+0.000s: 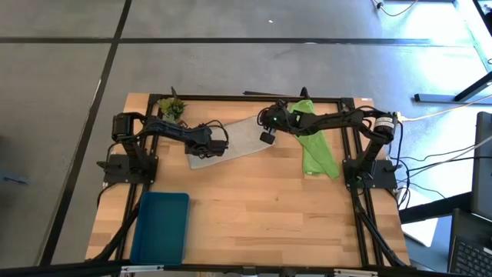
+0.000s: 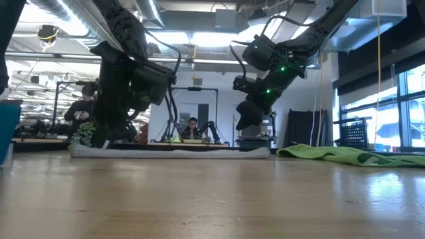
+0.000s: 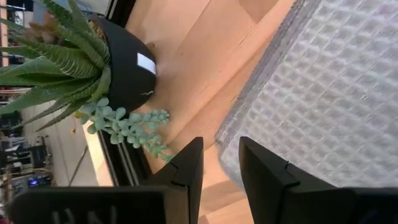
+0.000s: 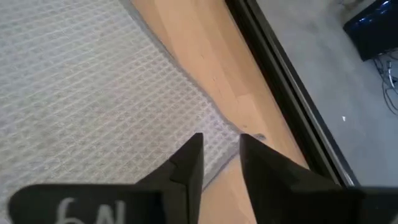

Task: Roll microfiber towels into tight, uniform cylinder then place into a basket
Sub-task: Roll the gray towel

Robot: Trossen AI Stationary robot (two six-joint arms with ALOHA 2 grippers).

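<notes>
The light grey towel (image 1: 238,138) lies spread flat on the table (image 1: 261,215), running slantwise from near left to far right; the low view shows it as a thin flat strip (image 2: 172,152). My left gripper (image 3: 221,152) stands at its left end, with one finger over bare wood and the other over the towel's corner (image 3: 231,134). My right gripper (image 4: 221,149) hangs a little above a corner at the towel's right end (image 4: 227,138), its fingers slightly apart with nothing between them. The lime green towel (image 1: 317,150) lies crumpled at the right. The teal basket (image 1: 161,227) sits near left. My left gripper has its fingers set on either side of the edge at the grey towel's left corner (image 3: 225,146), slanting down toward the far left. The towel lies flat and unbunched there. Whether the fingertips touch it, I cannot tell.
A potted plant (image 1: 171,108) with a trailing sprig (image 3: 127,124) stands close beyond the left gripper at the far left. Black frame rails (image 1: 231,98) run along the table's far edge and sides. Bare wood lies in the middle and near right. People sit in the room behind (image 2: 192,127).
</notes>
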